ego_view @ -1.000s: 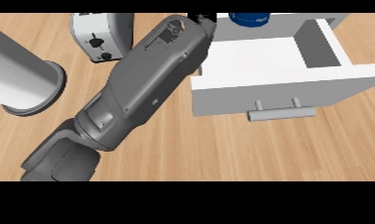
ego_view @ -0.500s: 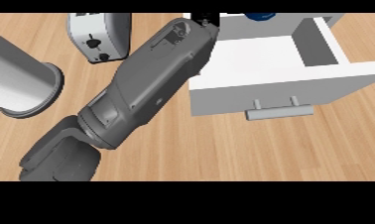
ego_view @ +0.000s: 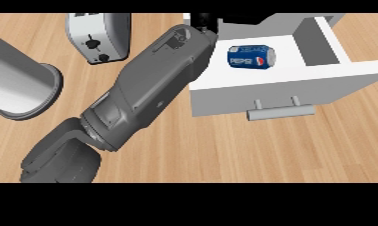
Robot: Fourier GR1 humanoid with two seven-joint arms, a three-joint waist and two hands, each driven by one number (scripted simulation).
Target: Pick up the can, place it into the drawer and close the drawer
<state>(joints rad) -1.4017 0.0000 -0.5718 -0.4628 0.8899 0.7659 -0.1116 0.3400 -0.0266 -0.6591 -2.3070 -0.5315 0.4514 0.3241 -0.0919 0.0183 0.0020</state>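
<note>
Left to right: grey cylinder (ego_view: pixel 22 90) and toaster (ego_view: pixel 100 37) on the counter (ego_view: pixel 221 145). Your arm (ego_view: pixel 148 90) runs diagonally up to the drawer (ego_view: pixel 295 90); only a black bit of hand (ego_view: pixel 204 20) shows at the top, fingers hidden, so I can't tell its state. The can (ego_view: pixel 250 56) lies on its side inside the open drawer, blue with Pepsi label, apart from the hand.

A kitchen, by the look of it — a wooden counter (ego_view: pixel 221 145) with a shiny toaster (ego_view: pixel 98 37) standing at the back, a metal pot (ego_view: pixel 22 87) beside it, and a white drawer (ego_view: pixel 295 90) pulled open — handle out front.
</note>
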